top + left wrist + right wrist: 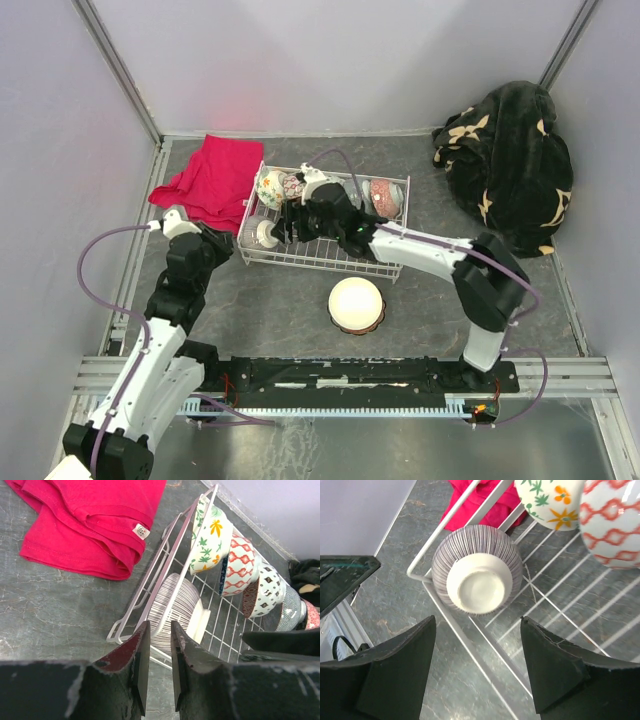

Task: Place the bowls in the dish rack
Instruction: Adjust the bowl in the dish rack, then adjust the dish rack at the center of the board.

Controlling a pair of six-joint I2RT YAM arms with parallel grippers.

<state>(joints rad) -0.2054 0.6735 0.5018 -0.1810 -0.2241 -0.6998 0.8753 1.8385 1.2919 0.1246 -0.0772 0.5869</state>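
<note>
Black-clawed and white-sleeved, stretching the right arm from its near base leftward over the dish rack, elbow bent, wrist tilted down. Holding the right claw spread wide, pinching nothing, both fingers standing clear of all crockery. Facing, just ahead of that claw and in line with the gap between its fingers, a striped bowl, tipped on its side with its pale foot toward the wrist camera, in the rack's corner.

Bending the left arm up from its near base and aiming the left claw down beside that same corner. Setting the left fingers only a slit apart, gripping nothing.

Showing, just beyond the left claw, the rack lying flat on the grey table, with the striped bowl directly ahead inside it. Showing, farther ahead and to the right of the left claw, a row of bowls standing on edge along the rack's far side: a floral bowl, a red lattice bowl, a brown diamond bowl, a grey-blue bowl and a pink bowl.

Showing a cream bowl resting on the table outside the rack, behind the right claw and near its forearm. Showing a red cloth ahead and to the left of the left claw, beside the rack, and a dark star-patterned blanket well to the right of both claws.
</note>
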